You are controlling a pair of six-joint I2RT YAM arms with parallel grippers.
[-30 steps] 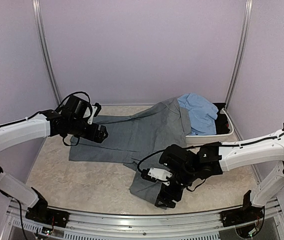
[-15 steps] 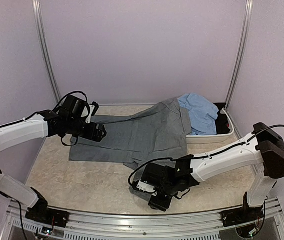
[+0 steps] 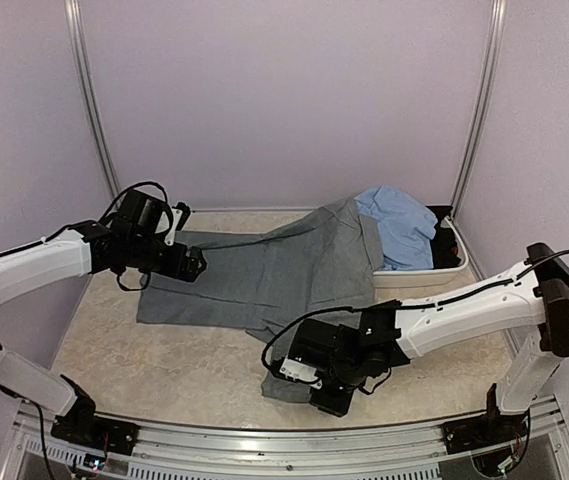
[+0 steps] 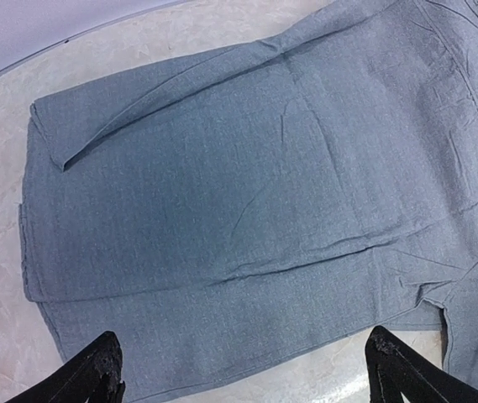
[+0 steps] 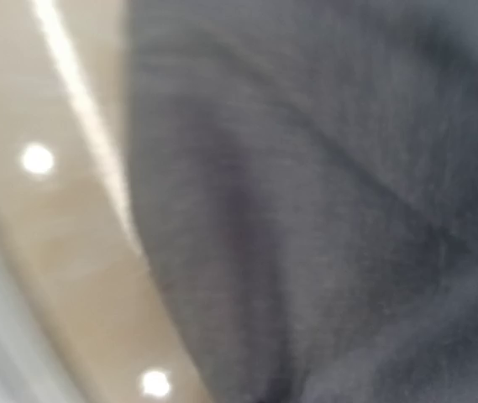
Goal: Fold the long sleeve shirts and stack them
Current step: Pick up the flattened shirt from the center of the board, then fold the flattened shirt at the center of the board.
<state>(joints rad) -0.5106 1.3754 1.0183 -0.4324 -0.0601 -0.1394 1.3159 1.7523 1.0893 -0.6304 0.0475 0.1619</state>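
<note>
left gripper (image 3: 190, 264) hovers over the left part of the grey shirt (image 3: 274, 270), its two fingers (image 4: 96, 374) spread wide with nothing between them. right gripper (image 3: 330, 392) sits low on the near end of the same shirt, close to the front edge of the table (image 3: 164, 360). its wrist view is a blur of grey cloth, so i cannot tell whether it grips. the shirt lies spread flat, its far right part draped onto the basin (image 3: 434, 272), where the blue shirt (image 3: 399, 225) is heaped.

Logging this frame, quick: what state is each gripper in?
Left gripper: open, over the grey shirt.
Right gripper: closed; wrist view blurred.
</note>
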